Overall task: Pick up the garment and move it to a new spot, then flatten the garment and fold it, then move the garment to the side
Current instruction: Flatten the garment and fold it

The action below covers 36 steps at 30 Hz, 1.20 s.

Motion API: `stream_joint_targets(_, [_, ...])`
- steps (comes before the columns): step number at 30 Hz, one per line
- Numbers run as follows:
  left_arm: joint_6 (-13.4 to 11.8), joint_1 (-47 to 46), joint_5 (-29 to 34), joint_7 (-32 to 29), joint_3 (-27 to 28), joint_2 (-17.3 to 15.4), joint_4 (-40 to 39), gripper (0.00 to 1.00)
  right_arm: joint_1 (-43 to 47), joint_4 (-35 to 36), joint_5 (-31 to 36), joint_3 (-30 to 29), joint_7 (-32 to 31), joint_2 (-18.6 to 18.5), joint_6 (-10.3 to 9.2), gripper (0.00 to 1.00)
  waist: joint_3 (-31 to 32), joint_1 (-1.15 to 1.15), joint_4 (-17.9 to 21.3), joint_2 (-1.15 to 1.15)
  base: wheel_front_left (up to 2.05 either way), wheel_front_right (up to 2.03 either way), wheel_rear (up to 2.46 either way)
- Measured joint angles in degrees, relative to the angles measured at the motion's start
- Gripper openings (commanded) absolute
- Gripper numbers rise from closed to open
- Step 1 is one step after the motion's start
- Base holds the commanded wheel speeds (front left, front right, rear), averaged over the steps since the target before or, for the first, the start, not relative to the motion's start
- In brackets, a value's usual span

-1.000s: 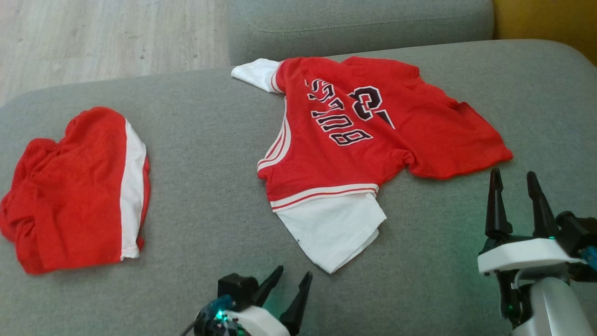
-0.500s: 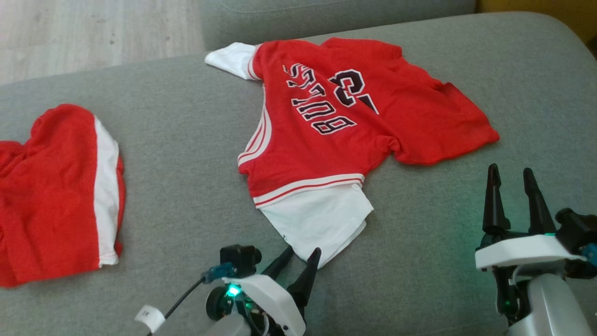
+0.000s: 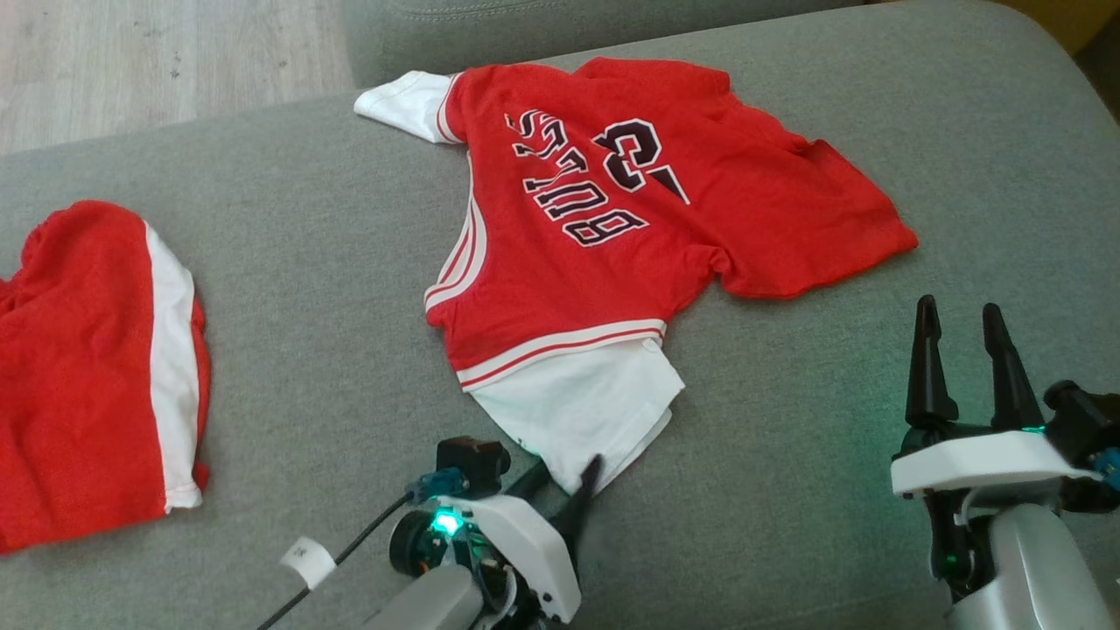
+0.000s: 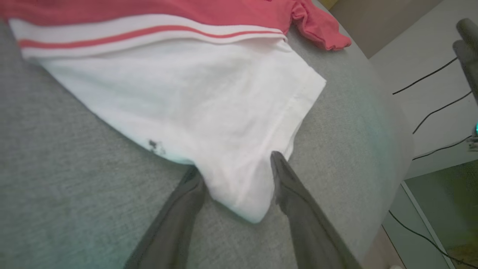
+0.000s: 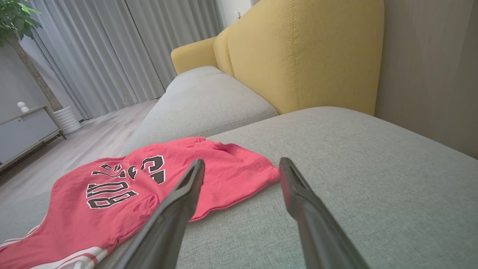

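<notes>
The garment (image 3: 612, 219) is a red jersey with black lettering and white sleeves, lying spread but wrinkled on the grey sofa seat (image 3: 332, 289). Its near white sleeve (image 4: 209, 97) points toward me. My left gripper (image 3: 567, 472) is open, and its two fingers straddle that sleeve's corner (image 4: 242, 201) low on the cushion. In the left wrist view the left gripper (image 4: 235, 164) has fabric between its jaws, which stand apart. My right gripper (image 3: 958, 306) stands open over bare cushion, short of the jersey's red hem (image 5: 231, 175). In its own wrist view the right gripper (image 5: 242, 160) holds nothing.
Red shorts with a white stripe (image 3: 87, 367) lie at the left of the seat. A second grey cushion (image 3: 525, 26) runs behind, with wooden floor (image 3: 131, 61) beyond it. A yellow backrest (image 5: 298, 56) rises at the right. The seat's rounded edge (image 4: 388, 123) drops off close to the sleeve.
The camera has shifted. My left gripper has come forward until its fingers straddle the white sleeve's corner. The right gripper has kept its place.
</notes>
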State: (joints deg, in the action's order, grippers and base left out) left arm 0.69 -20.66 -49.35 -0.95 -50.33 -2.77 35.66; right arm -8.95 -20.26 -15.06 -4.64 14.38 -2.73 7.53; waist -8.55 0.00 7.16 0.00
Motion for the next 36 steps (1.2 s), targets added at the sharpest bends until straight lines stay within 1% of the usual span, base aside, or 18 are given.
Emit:
stream_joint_targets(3, [-0.11, -0.29, -0.02, 0.15, -0.41, 0.05, 0.96, 0.00, 0.00, 0.00, 0.01, -0.03, 0.00, 0.00, 0.00, 1.00, 0.24, 0.00, -0.03, 0.00, 0.00, 0.00, 0.00])
stream_joint_targets(5, [-0.11, -0.22, -0.04, 1.44, -0.69, 0.05, 1.40, 0.00, 0.00, -0.03, 0.01, -0.13, 0.00, 0.00, 0.00, 1.00, 0.53, 0.00, -0.19, 0.00, 0.00, 0.00, 0.00])
stream_joint_targets(9, [-0.16, 0.14, -0.78, 6.25, -0.45, 0.12, 1.70, 0.00, 0.00, -0.29, 0.02, -0.56, 0.00, 0.00, 0.00, 1.00, 1.25, 0.01, -0.82, 0.00, 0.00, 0.00, 0.00])
stream_joint_targets(13, [-0.37, 0.94, -1.35, 11.34, 1.03, 0.00, 1.89, 0.00, 0.00, -1.13, 1.13, -0.98, 0.00, 0.01, 0.00, 1.00, 2.18, 0.00, -1.76, 0.00, 0.00, 0.00, 0.00])
stream_joint_targets(17, [-0.20, 2.13, -1.21, 14.17, 3.01, -0.20, 0.99, 0.00, -0.02, -4.07, 2.63, -2.59, -0.01, 0.03, 0.00, 1.00, 2.91, 0.00, -3.13, 0.00, 0.00, 0.00, 0.00])
stream_joint_targets(22, [-0.70, 2.46, 0.64, 15.22, 6.95, -0.51, -2.04, 0.00, -1.79, -9.16, 3.11, -5.25, -1.31, 0.07, 0.00, 1.00, 3.37, 0.00, -5.05, 0.00, 0.00, 0.00, 0.00])
stream_joint_targets(24, [-0.80, 3.04, 2.10, 15.22, 9.65, -0.48, -4.42, 0.00, -3.57, -11.31, 3.12, -6.25, -2.15, 0.07, 0.00, 1.00, 3.29, 0.00, -5.78, 0.00, 0.00, 0.00, 0.00])
stream_joint_targets(27, [-1.88, 4.78, 5.11, 15.23, 14.26, -0.44, -8.20, 0.00, -6.52, -14.83, 3.00, -7.75, -3.24, 0.08, 0.00, 1.00, 2.76, 0.00, -6.65, 0.00, 0.00, 0.00, 0.00])
stream_joint_targets(29, [-3.10, 6.03, 7.37, 15.24, 17.28, -0.37, -10.09, 0.00, -8.35, -16.97, 4.16, -8.68, -3.36, 0.07, 0.00, 1.00, 2.12, 0.00, -7.15, 0.00, 0.00, 0.00, 0.00])
stream_joint_targets(32, [-3.23, 7.37, 9.91, 15.23, 20.03, -0.19, -12.37, 0.00, -11.25, -20.47, 6.01, -10.15, -3.89, 0.07, 0.00, 1.00, 0.99, 0.01, -7.79, 0.00, 0.00, 0.00, 0.00])
stream_joint_targets(34, [-3.68, 8.02, 11.36, 15.23, 22.42, -0.09, -14.21, 0.00, -13.23, -22.45, 7.51, -11.91, -3.88, 0.07, 0.00, 1.00, 0.19, 0.00, -8.21, 0.00, 0.00, 0.00, 0.00])
stream_joint_targets(36, [-3.78, 8.15, 11.94, 15.24, 23.69, -0.14, -15.94, 0.00, -15.75, -25.25, 9.47, -14.01, -3.89, 0.04, 0.00, 1.00, -0.90, 0.01, -8.97, 0.00, 0.00, 0.00, 0.00])
